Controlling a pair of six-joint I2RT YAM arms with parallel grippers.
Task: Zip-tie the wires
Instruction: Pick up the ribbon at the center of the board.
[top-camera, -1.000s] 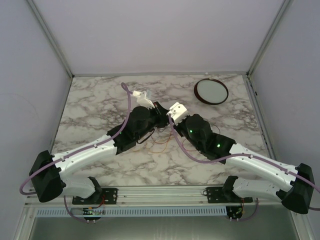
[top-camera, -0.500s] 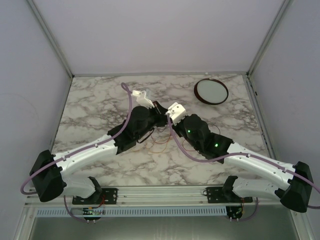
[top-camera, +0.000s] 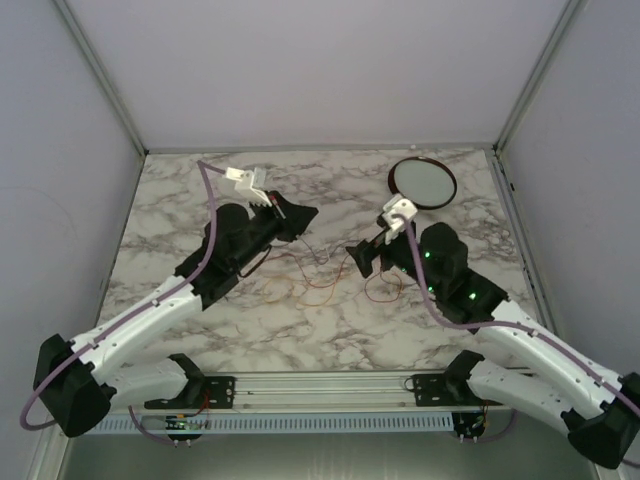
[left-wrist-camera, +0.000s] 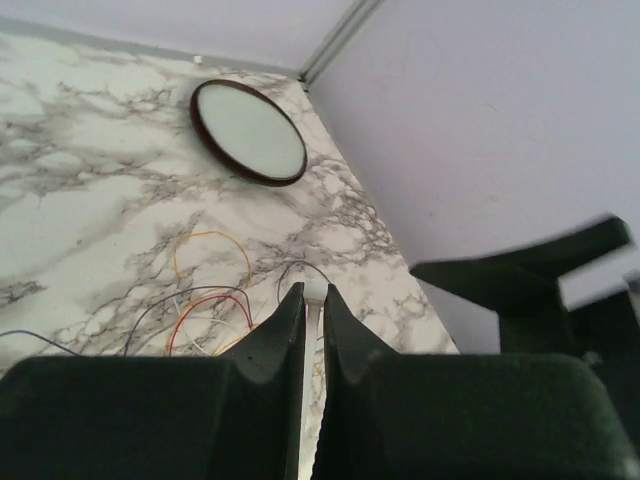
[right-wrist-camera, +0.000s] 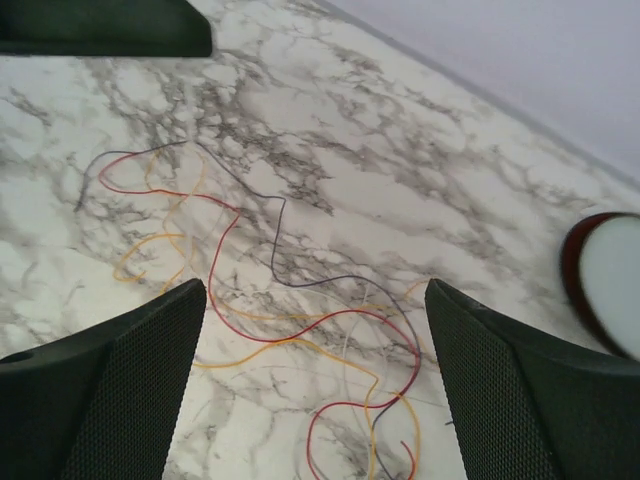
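On the marble table (top-camera: 180, 200), wires (right-wrist-camera: 290, 338) lie below wide right jaws; left jaws closed.

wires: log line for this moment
left hand shut on pale strip | right hand open above wires | wires loose on marble table

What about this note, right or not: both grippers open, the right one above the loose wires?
Not quite: the left gripper is shut, jaws nearly together, as the left wrist view shows. The right gripper is open above the loose wires.
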